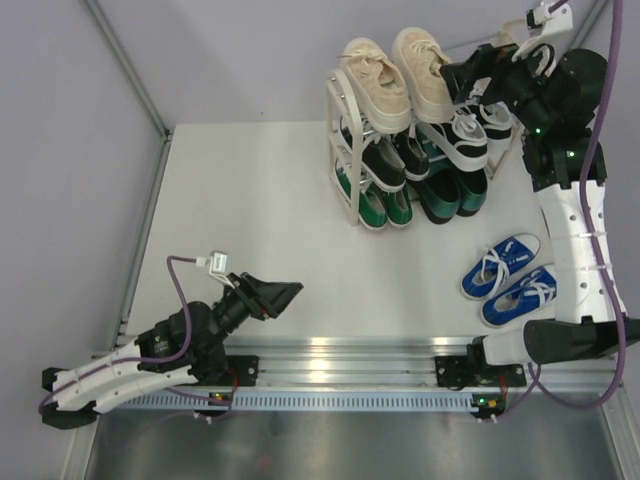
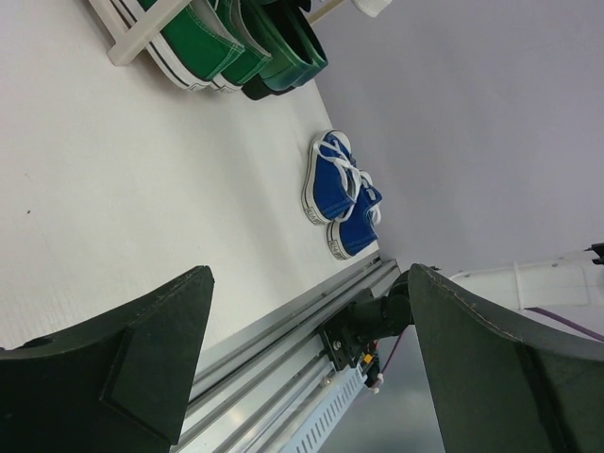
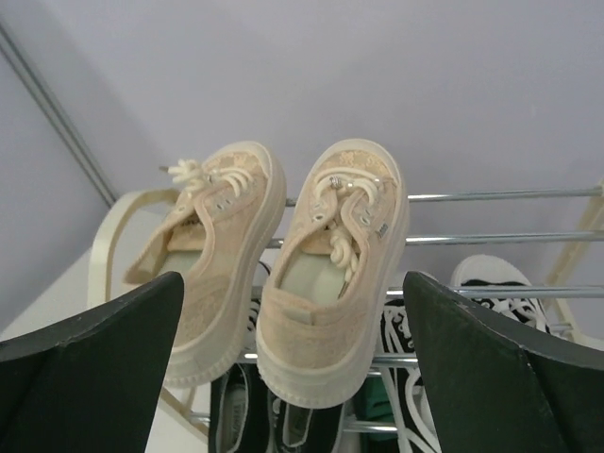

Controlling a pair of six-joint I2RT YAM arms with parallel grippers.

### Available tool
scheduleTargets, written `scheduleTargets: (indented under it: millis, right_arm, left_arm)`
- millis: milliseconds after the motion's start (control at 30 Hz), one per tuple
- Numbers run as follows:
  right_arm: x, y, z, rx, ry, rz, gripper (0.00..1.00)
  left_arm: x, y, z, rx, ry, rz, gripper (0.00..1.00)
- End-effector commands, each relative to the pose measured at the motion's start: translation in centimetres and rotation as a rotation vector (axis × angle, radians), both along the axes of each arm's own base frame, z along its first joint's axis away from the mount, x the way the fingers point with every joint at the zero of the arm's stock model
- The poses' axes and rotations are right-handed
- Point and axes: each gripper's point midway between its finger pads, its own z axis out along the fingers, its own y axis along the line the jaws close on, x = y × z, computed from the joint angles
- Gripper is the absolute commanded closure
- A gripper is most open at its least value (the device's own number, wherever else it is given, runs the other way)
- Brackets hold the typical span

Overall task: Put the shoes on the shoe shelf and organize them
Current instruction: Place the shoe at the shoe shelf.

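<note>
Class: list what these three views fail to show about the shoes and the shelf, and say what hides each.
- Top view: right end of the shoe shelf, behind the right end effector and its arm.
- Right wrist view: the lower tiers, behind the cream sneakers and cut by the bottom edge.
- Left wrist view: green sneakers, heel ends only, the rest cut by the top edge.
</note>
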Motion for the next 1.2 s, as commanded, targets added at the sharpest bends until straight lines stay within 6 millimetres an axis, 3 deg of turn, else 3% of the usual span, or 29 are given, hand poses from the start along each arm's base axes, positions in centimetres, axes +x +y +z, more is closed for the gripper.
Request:
scheduleTargets:
  millis: [0, 267, 467, 600, 733, 933, 1167]
  right_arm:
    - [0.9, 0.8, -3.6, -0.172, 0.033, 0.065, 0.01]
    - [2.6, 2.0, -6.8, -0.207, 0.115, 0.098, 0.01]
    - [3.2, 3.5, -8.6, -0.220, 0.160, 0.099, 0.09]
    - [3.4, 3.9, -8.6, -0.210, 0.162, 0.114, 0.30]
    - [3.4, 4.3, -8.5, -0.211, 0.154, 0.135, 0.42]
    - [2.6, 5.0, -7.5, -0.221, 0.108, 0.185, 0.51]
    - [1.9, 6.1, -7.8, -0.214, 0.101, 0.265, 0.59]
  left_arm:
    - [-0.1, 0.2, 1.2, -0.023, -0.030, -0.005, 0.11]
    - [-0.2, 0.0, 0.8, -0.019, -0.024, -0.014, 0.11]
    - [-0.2, -0.1, 0.3, -0.020, -0.012, -0.015, 0.11]
    - [-0.2, 0.0, 0.3, -0.027, -0.014, -0.015, 0.11]
    - [-0.3, 0.0, 0.5, -0.037, -0.016, -0.018, 0.11]
    - [-0.3, 0.1, 0.4, -0.034, -0.016, -0.015, 0.11]
    - [-0.3, 0.0, 0.4, -0.029, -0.019, -0.019, 0.11]
